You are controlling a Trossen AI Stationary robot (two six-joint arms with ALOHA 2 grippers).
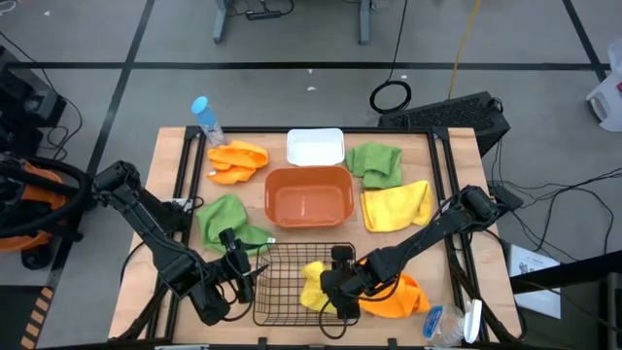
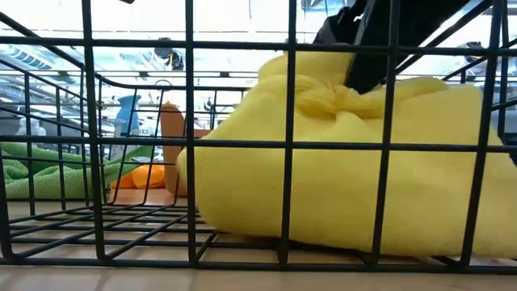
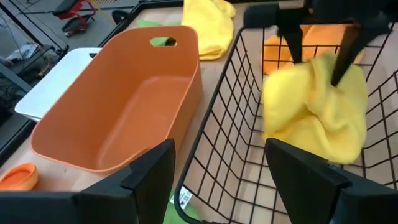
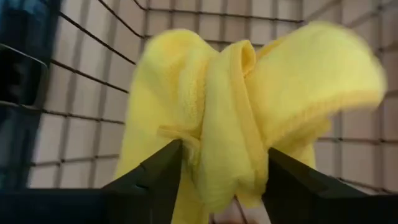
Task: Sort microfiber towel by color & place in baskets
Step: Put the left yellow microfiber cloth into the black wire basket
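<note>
A crumpled yellow microfiber towel [image 2: 347, 162] lies on the floor of the black wire-mesh basket [image 1: 282, 292] at the table's near edge. My right gripper [image 4: 224, 162] reaches down into the basket from the right. It is open, and its two fingers stand on either side of the towel's bunched top [image 3: 323, 68]. My left gripper [image 3: 217, 186] is open beside the basket's left rim [image 3: 230, 74], with nothing between its fingers. Beyond the basket stand the orange-brown tub [image 1: 309, 194] and the white bin [image 1: 316, 148]. My right gripper comes at the yellow towel from above, slanting down, with a bunched fold of several layers [image 4: 230, 124] between its parted fingers. Whether the fingers touch the cloth, I cannot tell. The towel rests on the basket's floor [image 2: 145, 218].
An orange towel [image 1: 403, 297] lies right of the basket, under my right arm. On the table lie another yellow towel [image 1: 397, 206], two green towels [image 1: 374, 163] [image 1: 228, 222] and an orange towel [image 1: 238, 160]. A blue-capped bottle [image 1: 206, 119] stands at the far left.
</note>
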